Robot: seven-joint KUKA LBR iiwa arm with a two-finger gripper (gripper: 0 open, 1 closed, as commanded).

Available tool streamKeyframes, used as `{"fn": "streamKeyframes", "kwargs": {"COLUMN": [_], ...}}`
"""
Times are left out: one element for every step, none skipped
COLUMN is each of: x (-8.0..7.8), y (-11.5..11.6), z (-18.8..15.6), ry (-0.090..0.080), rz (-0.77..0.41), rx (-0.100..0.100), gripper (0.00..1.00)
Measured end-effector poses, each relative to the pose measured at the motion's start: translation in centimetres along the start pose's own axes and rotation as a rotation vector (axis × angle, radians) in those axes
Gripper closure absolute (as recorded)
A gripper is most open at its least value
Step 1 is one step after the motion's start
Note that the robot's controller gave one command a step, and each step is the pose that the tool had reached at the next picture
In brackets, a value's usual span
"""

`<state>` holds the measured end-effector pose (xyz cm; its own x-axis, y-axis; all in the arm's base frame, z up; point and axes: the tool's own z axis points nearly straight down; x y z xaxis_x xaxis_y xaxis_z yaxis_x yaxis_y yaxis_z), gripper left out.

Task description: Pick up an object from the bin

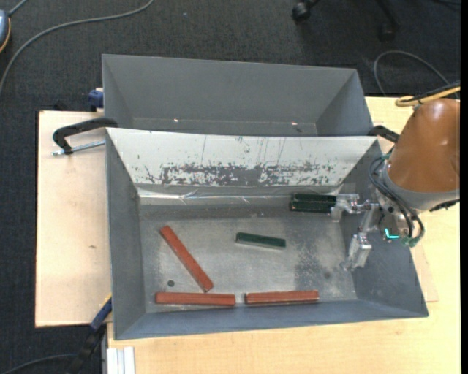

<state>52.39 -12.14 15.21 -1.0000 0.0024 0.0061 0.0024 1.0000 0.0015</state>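
Beside the hand (350, 234), dark green block (313, 203)

Cables (44, 33), chair castors (300, 10) on dark carpet (219, 29)

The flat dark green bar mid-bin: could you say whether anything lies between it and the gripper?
Nothing visible; only bare bin floor separates the flat dark green bar from the gripper. The other dark block lies further back.

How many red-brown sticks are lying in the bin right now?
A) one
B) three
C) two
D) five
B: there are three, a diagonal stick on the left of the bin floor, plus a front-left stick and a front-right stick lying nearly end to end along the front wall.
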Motion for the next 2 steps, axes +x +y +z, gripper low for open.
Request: {"fn": "streamKeyframes", "kwargs": {"x": [-1.7, -2.8], "y": [9.5, 14.3], "z": [8.6, 4.9], "ry": [0.000, -0.016], "rz": [0.073, 0.089], "rx": [-0.005, -0.003], "gripper": [0.00, 0.00]}}
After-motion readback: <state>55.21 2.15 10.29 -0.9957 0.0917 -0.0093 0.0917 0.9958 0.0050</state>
